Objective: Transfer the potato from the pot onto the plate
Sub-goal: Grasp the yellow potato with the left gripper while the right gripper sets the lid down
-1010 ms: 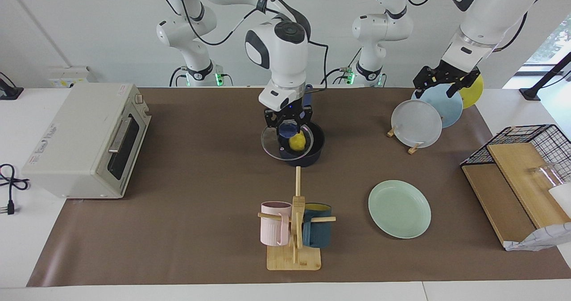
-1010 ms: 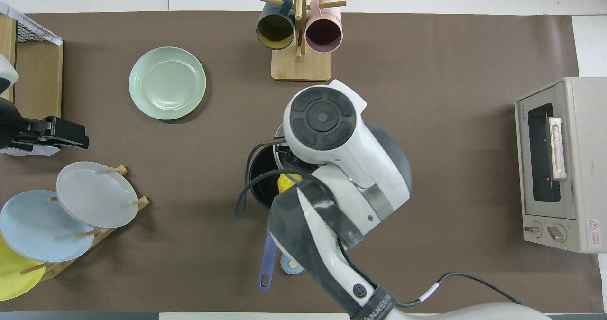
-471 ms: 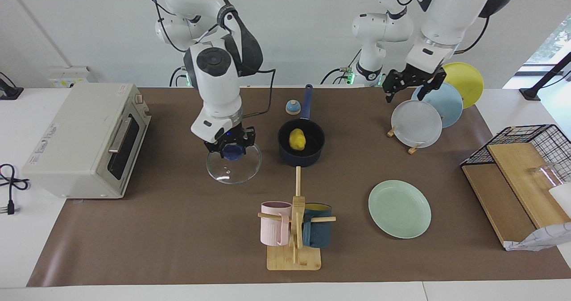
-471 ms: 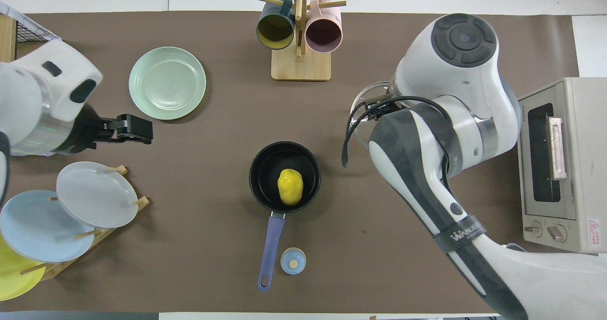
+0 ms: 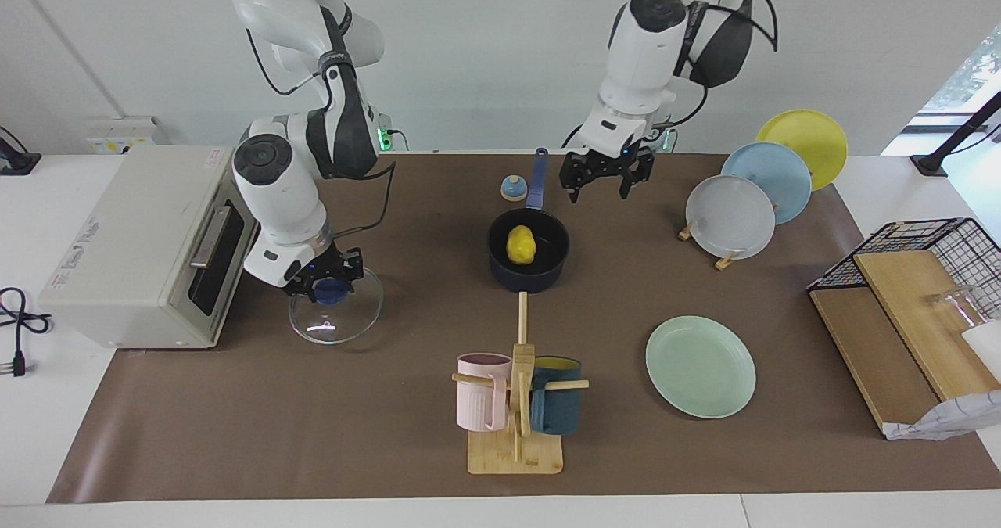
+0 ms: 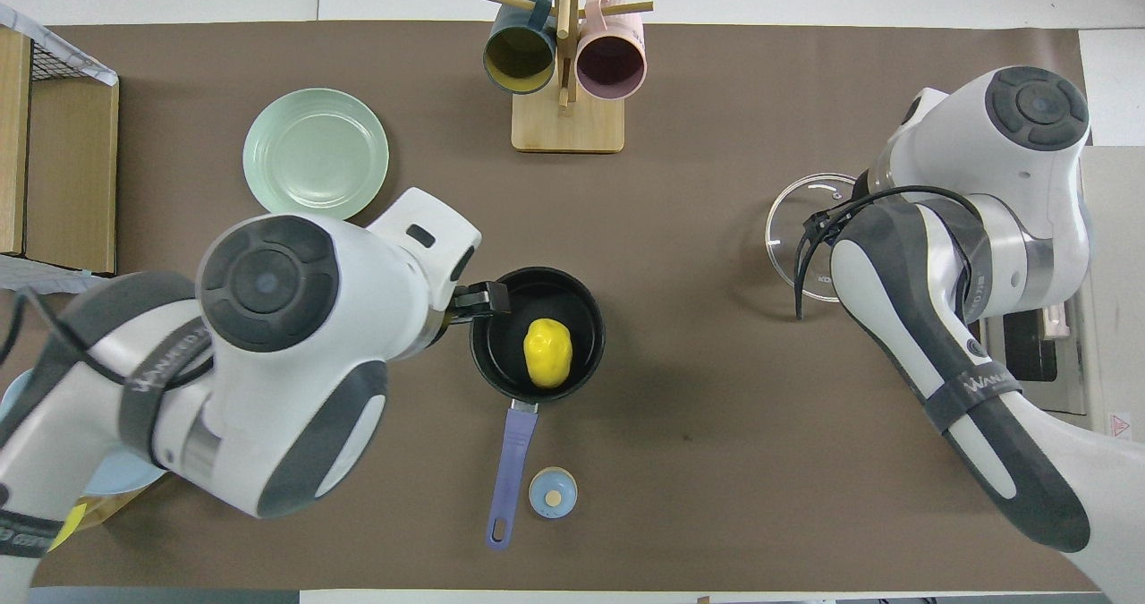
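Note:
The yellow potato (image 5: 521,245) lies in the uncovered dark navy pot (image 5: 547,268), whose blue handle points toward the robots; both show in the overhead view, potato (image 6: 547,352) and pot (image 6: 497,353). The mint-green plate (image 5: 700,365) lies farther from the robots, toward the left arm's end, bare (image 6: 315,157). My left gripper (image 5: 604,186) hangs open and empty in the air beside the pot's rim (image 6: 483,298). My right gripper (image 5: 324,284) is shut on the blue knob of the glass lid (image 5: 348,317), low over the mat in front of the toaster oven.
A toaster oven (image 5: 148,242) stands at the right arm's end. A mug rack (image 5: 516,403) with pink and teal mugs stands farther out than the pot. A rack of grey, blue and yellow plates (image 5: 731,215) and a wire basket (image 5: 931,254) are at the left arm's end. A small blue bell (image 5: 513,188) sits by the pot's handle.
My right gripper lifted the glass lid off the pot and carried it toward the toaster oven, baring the potato. My left gripper moved from over the plate rack to beside the pot.

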